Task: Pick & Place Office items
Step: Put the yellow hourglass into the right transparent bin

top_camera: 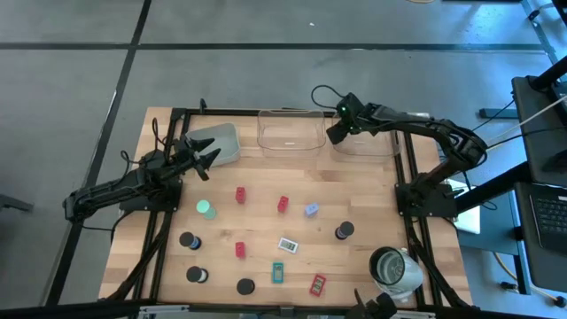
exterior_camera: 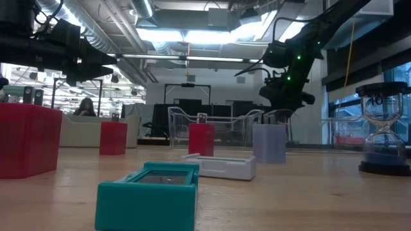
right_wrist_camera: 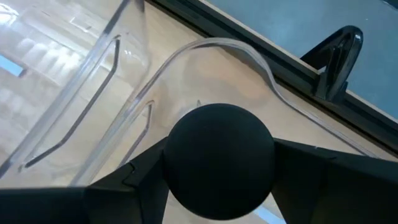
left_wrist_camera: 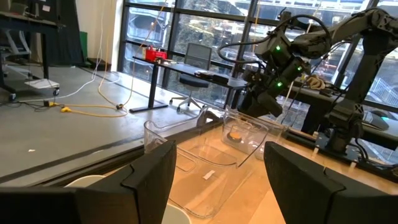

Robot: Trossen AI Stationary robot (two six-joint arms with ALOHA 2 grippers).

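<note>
Black and round, a cap [right_wrist_camera: 219,154] sits clamped in the right claw [top_camera: 337,133], poised over the clear tray [top_camera: 365,140] at the surface's far edge, seemingly for dropping. Left claw [top_camera: 205,159] waits open beside the grey tray [top_camera: 221,142]; other office items [top_camera: 283,204] lie scattered mid-surface.

Right tool [right_wrist_camera: 219,163]: black round cap [right_wrist_camera: 219,160] fills lower middle of wrist view, hides tray floor below it; finger bases cut off at edge. Left tool [left_wrist_camera: 214,171]: finger bases cut off by frame; grey tray [top_camera: 217,142] partly hidden under it in high view.
</note>
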